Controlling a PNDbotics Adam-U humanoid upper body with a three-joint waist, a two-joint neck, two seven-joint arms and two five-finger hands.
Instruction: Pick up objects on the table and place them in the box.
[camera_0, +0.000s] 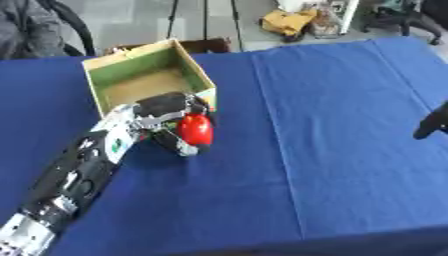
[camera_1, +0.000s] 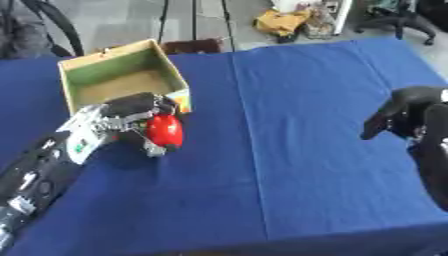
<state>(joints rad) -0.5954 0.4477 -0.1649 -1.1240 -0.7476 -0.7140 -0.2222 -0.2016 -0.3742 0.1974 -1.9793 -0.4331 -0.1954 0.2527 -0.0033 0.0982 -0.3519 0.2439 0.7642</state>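
Red object held just short of the box

The left hand (camera_0: 166, 117) has its fingers curled round a red object (camera_0: 195, 128), held just beside the near wall of the open box (camera_0: 197, 70). Best to lift it clear over that wall before releasing. The right hand (camera_1: 411, 117) idles at the table's (camera_0: 350, 125) right edge, fingers apparently relaxed.

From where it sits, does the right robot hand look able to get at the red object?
Probably not easily: the right robot hand sits far across the blue table, and the left robot hand already grips the red object beside the box.
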